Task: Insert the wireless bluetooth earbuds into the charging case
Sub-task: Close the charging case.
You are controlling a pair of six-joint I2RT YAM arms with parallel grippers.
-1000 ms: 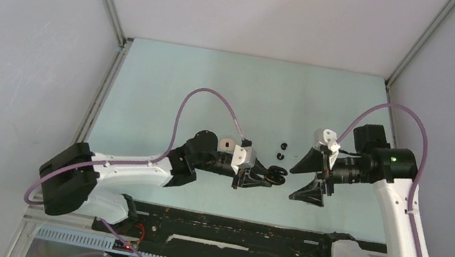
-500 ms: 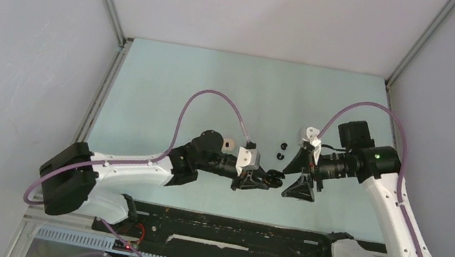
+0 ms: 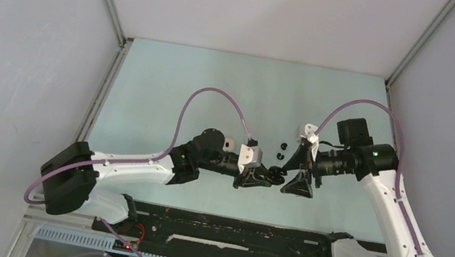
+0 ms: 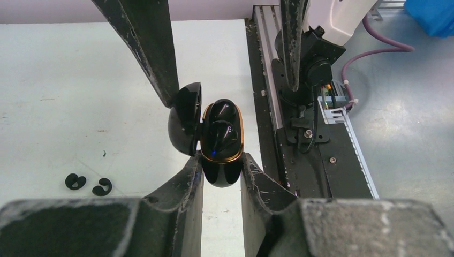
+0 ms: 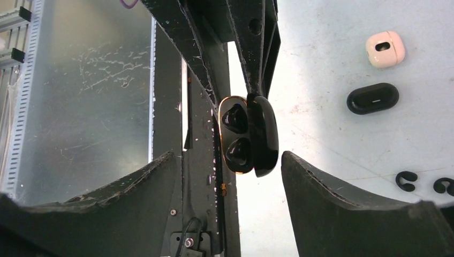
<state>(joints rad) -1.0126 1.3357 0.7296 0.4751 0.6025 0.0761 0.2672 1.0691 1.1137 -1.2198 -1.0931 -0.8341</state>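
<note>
Glossy black earbuds (image 4: 221,126) — open, gold-rimmed case (image 4: 219,170)

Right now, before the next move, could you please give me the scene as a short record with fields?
Left hand: shut on the glossy black gold-rimmed charging case, lid open
Case wells: two black glossy shapes; seated earbuds or bare wells, unclear
Right hand: open, one finger on either side of the case
Loose on the pale table: two small black C-shaped pieces
Also on it: white pebble-shaped case and black oval case, both closed
</note>
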